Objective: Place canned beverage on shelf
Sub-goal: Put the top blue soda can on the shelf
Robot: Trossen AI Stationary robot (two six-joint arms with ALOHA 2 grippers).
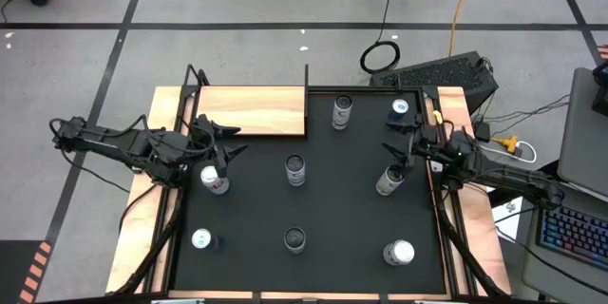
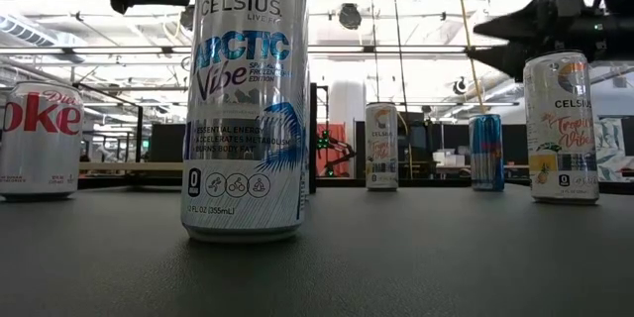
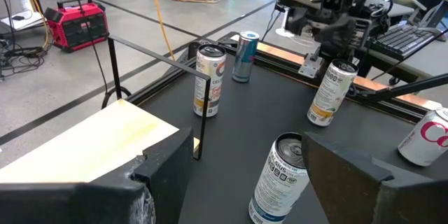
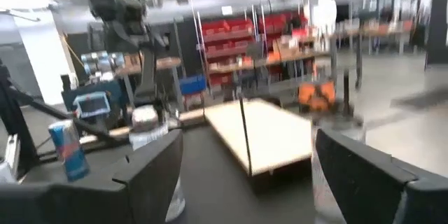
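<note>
Shelf [image 1: 251, 111] at eleven o'clock sits bare; my wide left gripper [image 1: 399, 155] risks toppling the can [image 1: 389, 180] below it.

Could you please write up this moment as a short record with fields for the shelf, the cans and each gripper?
shelf: light-wood board at the mat's far left corner, nothing on it
cans: eight standing on the black mat, none on the shelf
left gripper: over the mat just in front of the shelf, beside a white can
right gripper: open, by the mat's right edge, next to a pale can
</note>
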